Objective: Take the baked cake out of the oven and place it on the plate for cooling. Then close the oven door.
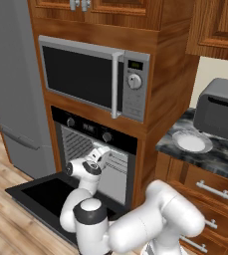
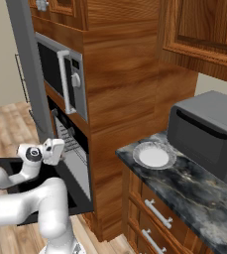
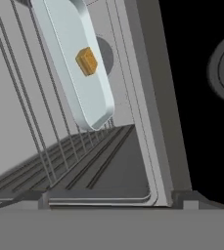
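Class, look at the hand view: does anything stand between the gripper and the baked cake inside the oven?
Nothing visible does. The oven door hangs open, and the baked cake sits uncovered on the pale baking tray on a wire rack, facing the open gripper.

A silver microwave [image 1: 93, 79] sits above; a grey toaster [image 1: 220, 108] occupies the counter [image 2: 184, 191].

The white Franka arm [image 1: 135, 224] with dark joints bends low, forearm reaching toward eleven o'clock; its two-finger gripper [image 1: 101, 153] points forward, jaws spread wide, holding nothing.
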